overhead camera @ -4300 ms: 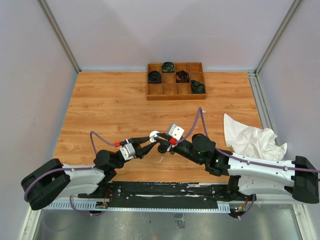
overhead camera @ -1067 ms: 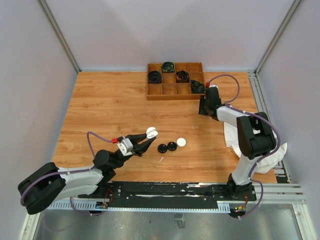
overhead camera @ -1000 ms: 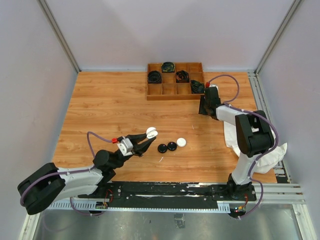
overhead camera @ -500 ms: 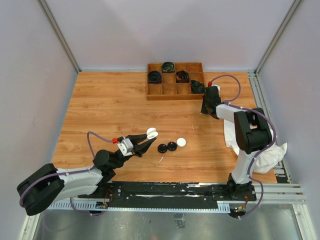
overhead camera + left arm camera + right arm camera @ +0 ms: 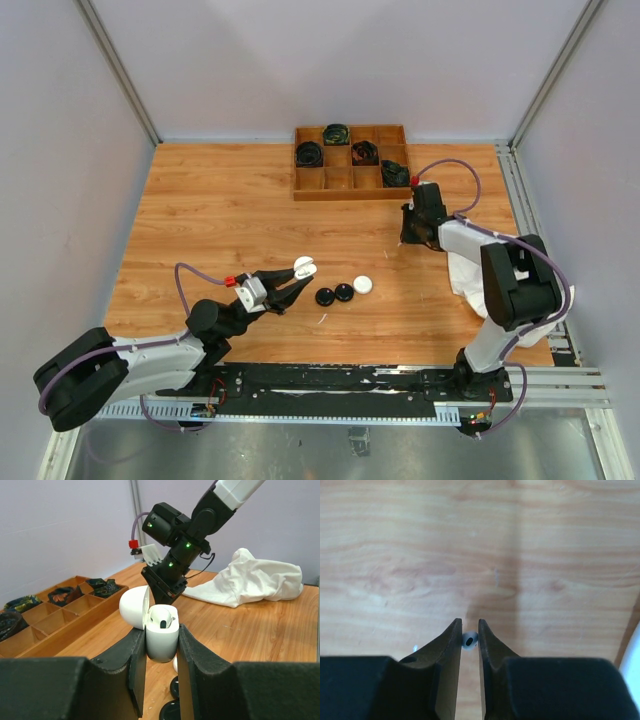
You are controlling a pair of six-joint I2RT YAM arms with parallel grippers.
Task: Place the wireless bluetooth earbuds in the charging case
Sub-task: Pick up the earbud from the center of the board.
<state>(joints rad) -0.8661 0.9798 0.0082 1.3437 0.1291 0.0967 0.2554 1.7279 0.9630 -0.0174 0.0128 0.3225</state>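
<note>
Two grips at once. On the left gripper: narrow, clamped on the body of the white charging case, held upright off the worktop, lid hinged open to the left in the wrist view. Inside the case: one white earbud seated in a well.

On the right gripper: almost fully closed, pinching a second tiny white earbud between the fingertips, over bare wood; touching the wood or just above it, impossible to tell. From above, placed at the far right of the worktop, near the right corner of the wooden tray and beside the crumpled white cloth, well apart from the case.

Near the left gripper, lying on the wood in a short row: two black round pucks and a white puck. In the tray compartments: crumpled dark and patterned cloth-like bundles.
</note>
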